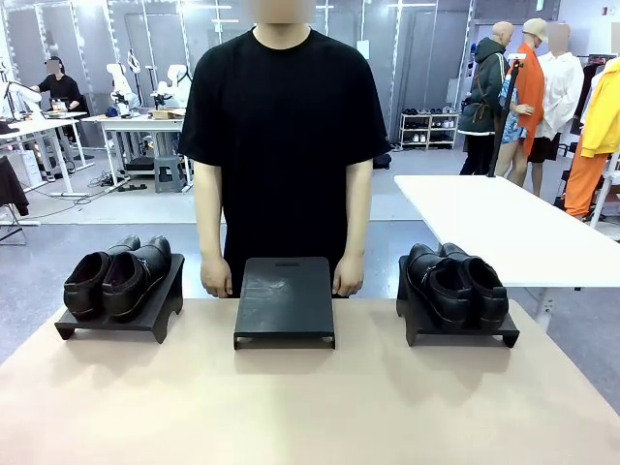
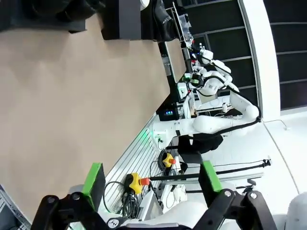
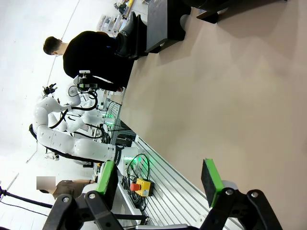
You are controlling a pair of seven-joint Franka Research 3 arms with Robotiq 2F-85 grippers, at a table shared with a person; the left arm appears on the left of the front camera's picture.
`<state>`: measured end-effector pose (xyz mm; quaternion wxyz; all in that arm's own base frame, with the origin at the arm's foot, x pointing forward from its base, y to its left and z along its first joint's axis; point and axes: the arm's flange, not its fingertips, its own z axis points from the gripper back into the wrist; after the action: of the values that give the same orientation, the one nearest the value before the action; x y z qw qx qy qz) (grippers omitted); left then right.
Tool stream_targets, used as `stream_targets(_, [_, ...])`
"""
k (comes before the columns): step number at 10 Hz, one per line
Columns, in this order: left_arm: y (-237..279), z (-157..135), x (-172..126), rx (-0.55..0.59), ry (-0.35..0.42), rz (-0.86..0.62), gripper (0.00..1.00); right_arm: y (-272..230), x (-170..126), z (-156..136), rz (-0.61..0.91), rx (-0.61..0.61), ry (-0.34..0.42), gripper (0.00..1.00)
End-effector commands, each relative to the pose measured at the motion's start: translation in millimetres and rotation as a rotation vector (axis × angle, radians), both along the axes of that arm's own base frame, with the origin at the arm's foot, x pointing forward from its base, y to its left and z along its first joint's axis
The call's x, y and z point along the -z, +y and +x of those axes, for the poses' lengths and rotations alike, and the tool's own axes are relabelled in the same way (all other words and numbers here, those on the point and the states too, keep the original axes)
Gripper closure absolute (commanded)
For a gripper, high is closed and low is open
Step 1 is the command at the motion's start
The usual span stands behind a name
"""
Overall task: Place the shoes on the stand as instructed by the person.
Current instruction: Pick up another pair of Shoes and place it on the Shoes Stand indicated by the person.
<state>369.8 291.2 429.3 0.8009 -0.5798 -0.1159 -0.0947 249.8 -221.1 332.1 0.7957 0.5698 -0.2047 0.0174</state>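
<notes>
One pair of glossy black shoes (image 1: 116, 276) sits on the left black stand (image 1: 155, 315). A second pair of shoes (image 1: 457, 283) rests on the right stand (image 1: 465, 334). Between them the middle stand (image 1: 284, 300) is bare. The person (image 1: 284, 126) in a black T-shirt stands behind it, with a hand (image 1: 215, 281) at each side of it. My left gripper (image 2: 152, 178) hangs open above the table's near edge with nothing between its green pads. My right gripper (image 3: 159, 179) is also open and holds nothing. In the right wrist view a stand (image 3: 163, 21) carries shoes (image 3: 129, 33).
The beige table (image 1: 310, 407) stretches bare in front of the stands. A white table (image 1: 504, 228) stands behind on the right. The left wrist view shows my other white arm (image 2: 206, 124) and a red stop button (image 2: 144, 181) beside the mounting rail.
</notes>
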Motion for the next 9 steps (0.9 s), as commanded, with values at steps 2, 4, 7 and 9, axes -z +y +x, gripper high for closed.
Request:
stream_targets(2, [1.3,-8.2,6.3,0.012,0.007,0.000,0.00,1.2,-3.2,-3.3,0.002,-0.003,0.014,0.11])
stream_targets(4, [1.3,-8.2,6.3,0.012,0.007,0.000,0.00,1.2,-3.2,-3.3,0.002,-0.003,0.014,0.11])
stream_targets(7, [1.3,-8.2,6.3,0.012,0.007,0.000,0.00,1.2,-3.2,-3.3,0.002,-0.003,0.014,0.11])
stream_targets(9, [1.3,-8.2,6.3,0.012,0.007,0.000,0.00,1.2,-3.2,-3.3,0.002,-0.003,0.014,0.11])
